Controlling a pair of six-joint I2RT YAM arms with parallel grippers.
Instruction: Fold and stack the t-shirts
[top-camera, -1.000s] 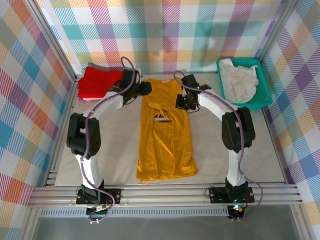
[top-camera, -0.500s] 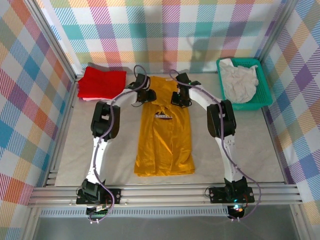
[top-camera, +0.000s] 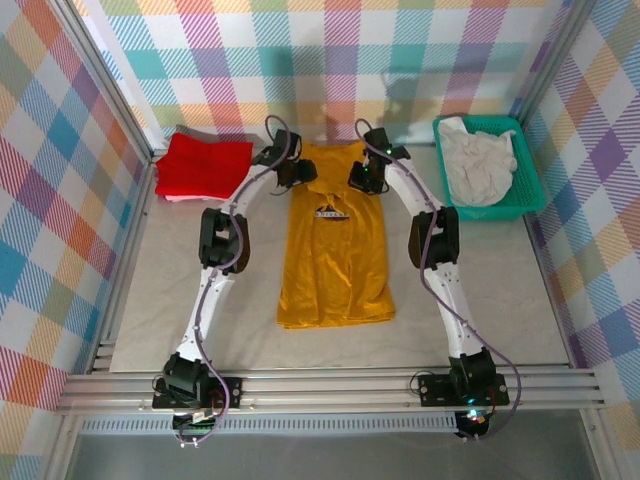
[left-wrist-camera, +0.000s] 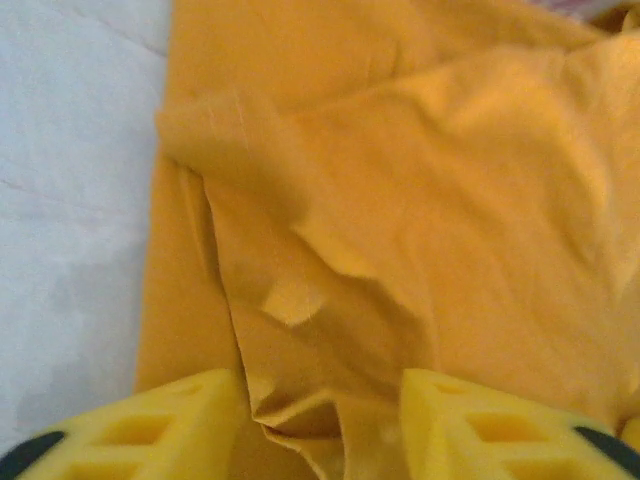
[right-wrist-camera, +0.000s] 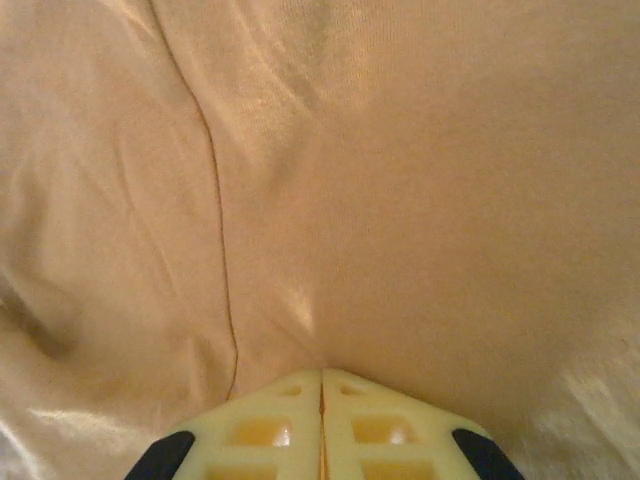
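Observation:
The mustard-yellow t-shirt (top-camera: 335, 265) lies as a long narrow strip down the middle of the table, its dark logo (top-camera: 331, 213) near the far end. My left gripper (top-camera: 308, 178) is at the shirt's far left shoulder. In the left wrist view this gripper (left-wrist-camera: 320, 385) is open, with a raised fold of the yellow t-shirt (left-wrist-camera: 440, 200) between its fingers. My right gripper (top-camera: 358, 180) is at the far right shoulder; its fingers (right-wrist-camera: 322, 375) are shut on the yellow t-shirt (right-wrist-camera: 400, 200). The red t-shirt (top-camera: 205, 165) lies folded at the far left. The off-white t-shirt (top-camera: 478, 160) is crumpled in the basket.
The teal mesh basket (top-camera: 525, 205) stands at the far right against the checked wall. Checked walls close in the table on three sides. The aluminium rail (top-camera: 330, 385) with both arm bases runs along the near edge. Bare grey table (top-camera: 480, 290) flanks the yellow shirt.
Both arms stretched toward the far wall, and the yellow t-shirt slid away from the near edge with them. The grippers now sit lower on its shoulders.

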